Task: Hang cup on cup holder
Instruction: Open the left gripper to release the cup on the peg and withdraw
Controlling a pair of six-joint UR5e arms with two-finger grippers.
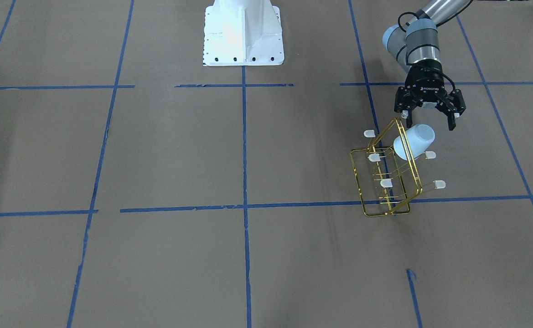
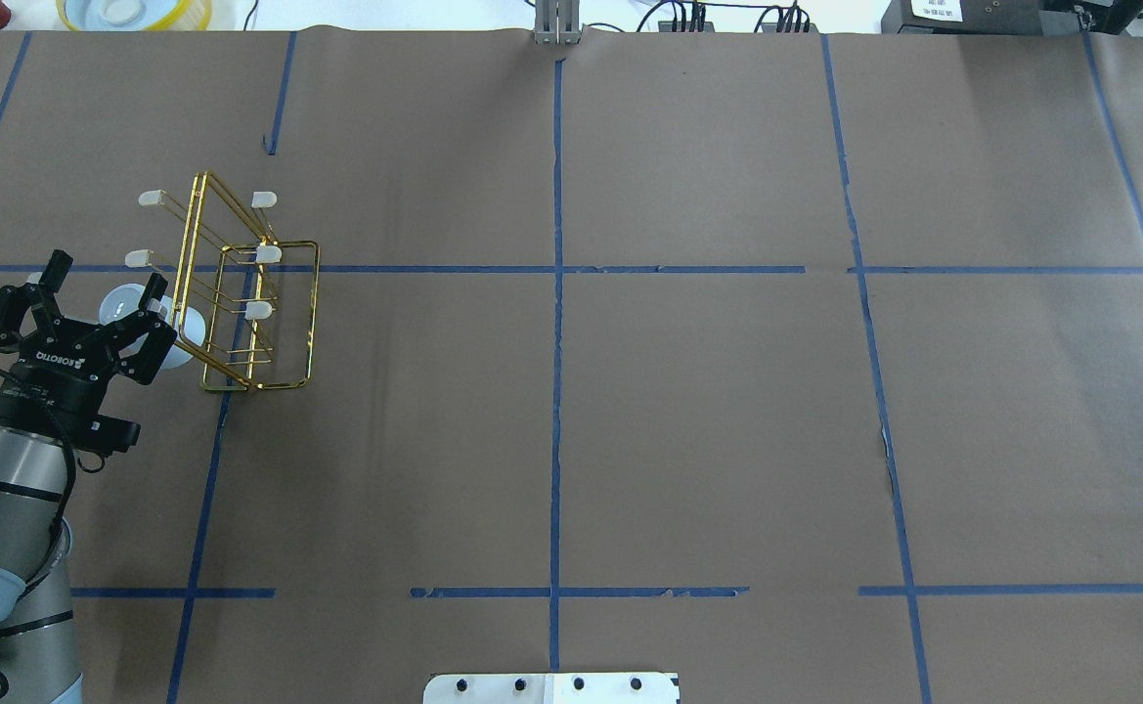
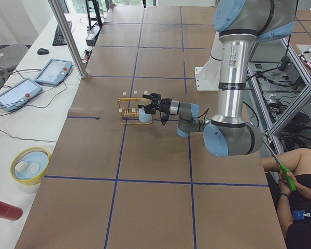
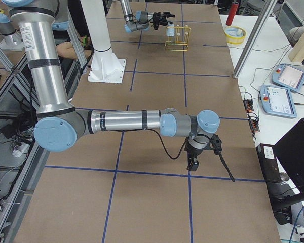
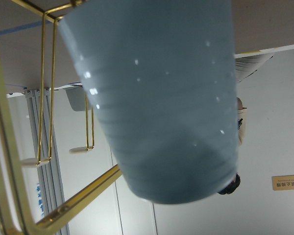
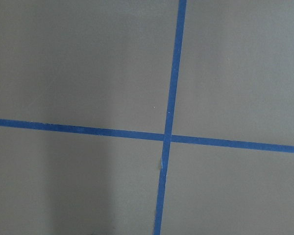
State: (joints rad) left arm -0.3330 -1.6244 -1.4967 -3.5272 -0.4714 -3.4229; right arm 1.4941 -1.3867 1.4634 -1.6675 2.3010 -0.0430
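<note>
front view: you'll see the cup [image 1: 414,141], pale blue-white, smooth and tapered, tilted on a prong at the rack's [image 1: 386,183] 1 o'clock corner. the left gripper [image 1: 429,122] sits at the cup's 12 o'clock, jaws spread wide, gripping nothing.
overhead: brown paper table [image 2: 727,440], blue tape lines [image 2: 556,391].
right side view: right gripper [image 4: 192,161], open.

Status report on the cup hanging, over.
Left gripper open, beside the cup. Cup tilted on cup holder, apparently hung. Right gripper far off, open. Nothing blocking.
</note>
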